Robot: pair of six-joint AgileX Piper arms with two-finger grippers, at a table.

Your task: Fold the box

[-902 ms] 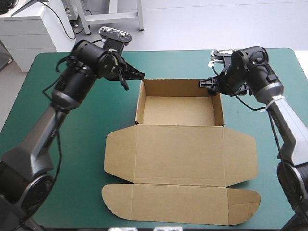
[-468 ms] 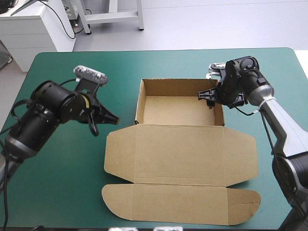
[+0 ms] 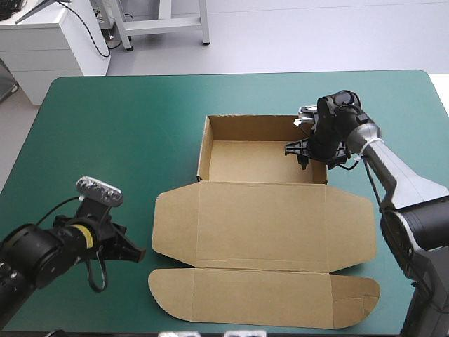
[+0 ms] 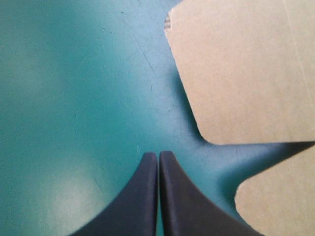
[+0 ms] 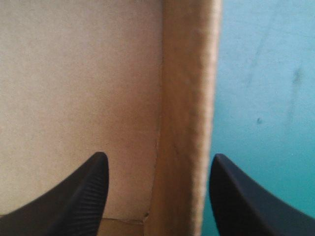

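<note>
The brown box (image 3: 261,225) lies in the middle of the table as an open tray (image 3: 210,151) with its lid spread flat toward the near edge. My right gripper (image 3: 300,153) hangs at the tray's right wall, open. In the right wrist view this gripper (image 5: 158,156) straddles a raised wall (image 5: 187,98), one finger inside the tray and one over the teal-green cover. My left gripper (image 3: 139,254) is low over the cover, left of the lid's near flaps. Seen from the left wrist, its fingers (image 4: 158,153) are shut with nothing in them, and a rounded flap corner (image 4: 236,69) lies just ahead.
Bare teal-green cover (image 3: 105,140) surrounds the box on the left and far sides. The lid's front flap (image 3: 266,298) reaches close to the table's near edge. A second rounded flap corner (image 4: 280,196) lies beside the left fingers.
The left arm has swung away from the tray's far left corner to the near left of the table. The right gripper has shifted slightly down and inward over the tray's right wall.
</note>
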